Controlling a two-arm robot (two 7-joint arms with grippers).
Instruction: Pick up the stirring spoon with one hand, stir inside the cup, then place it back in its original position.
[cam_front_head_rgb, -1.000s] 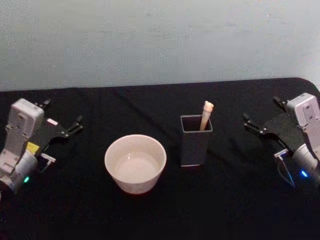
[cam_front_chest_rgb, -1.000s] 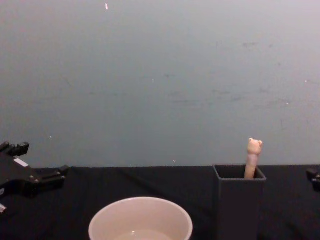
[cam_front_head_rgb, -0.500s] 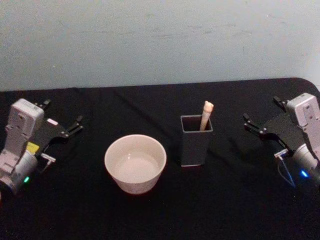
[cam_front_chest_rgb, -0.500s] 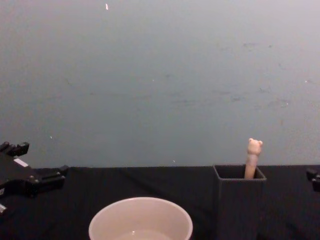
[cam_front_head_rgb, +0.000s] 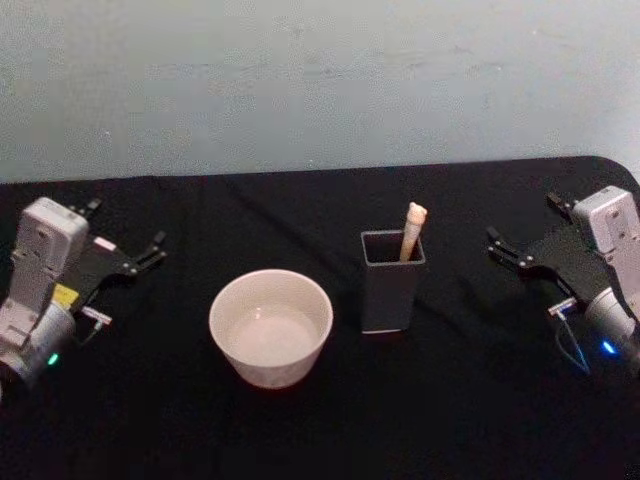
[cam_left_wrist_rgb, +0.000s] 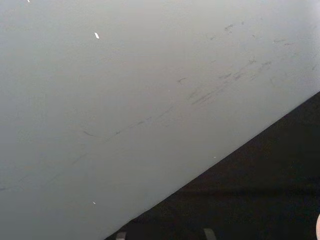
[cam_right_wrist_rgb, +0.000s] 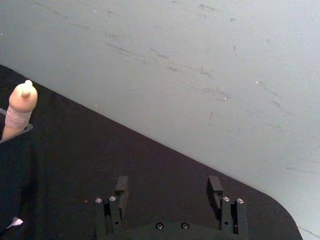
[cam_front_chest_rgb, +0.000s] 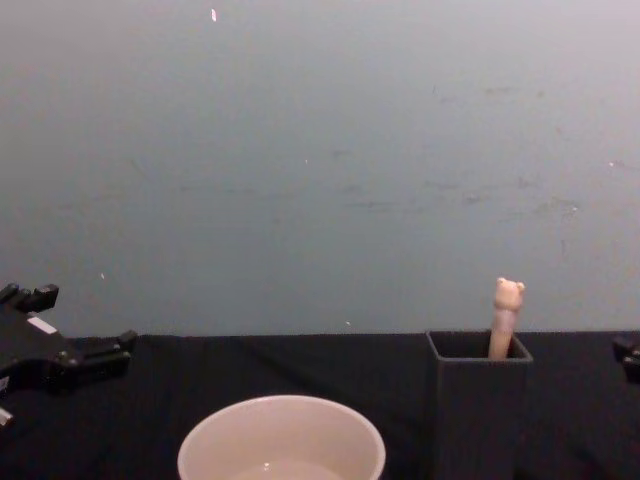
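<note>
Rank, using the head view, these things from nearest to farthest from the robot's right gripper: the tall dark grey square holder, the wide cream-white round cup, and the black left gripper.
Measured from the right gripper, on the far right:
1. The tall dark grey square holder, just right of centre.
2. The wide cream-white round cup, left of centre.
3. The black left gripper, on the far left.

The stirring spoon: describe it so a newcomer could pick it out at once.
On the black table, a dark grey square holder stands right of the round cream cup. The stirring spoon stands in it, only its handle showing above the rim. It is the one slim beige stick, topped by a bear-head knob.
</note>
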